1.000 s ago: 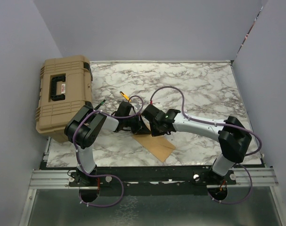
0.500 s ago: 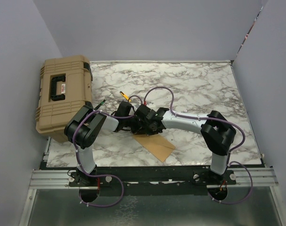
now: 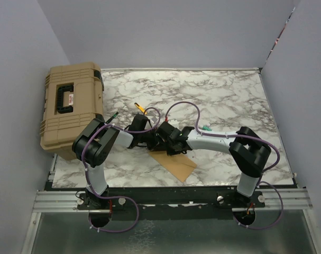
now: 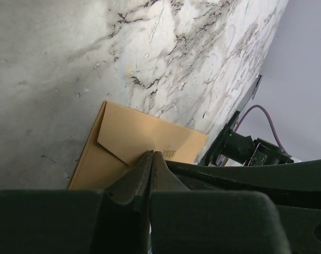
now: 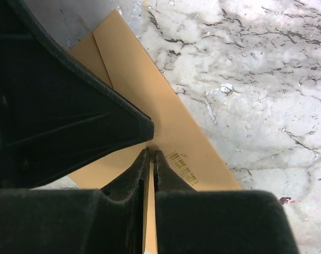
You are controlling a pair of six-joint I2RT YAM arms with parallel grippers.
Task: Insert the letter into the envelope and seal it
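The envelope [image 3: 177, 165] lies flat on the counter [image 3: 229, 95] near its front edge, with its long axis running diagonally from under my wrists toward the near right. Its pointed flap [image 4: 123, 140] seems folded over, and I cannot pick out the letter separately. My left jaws are pressed together and my right jaws are closed to a slit. Both tips sit at the envelope's far-left end, equally near, with nothing visibly held.

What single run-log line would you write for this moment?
left gripper: shut, tip at envelope flap | right gripper: shut, over envelope | envelope: flat on table, flap folded down
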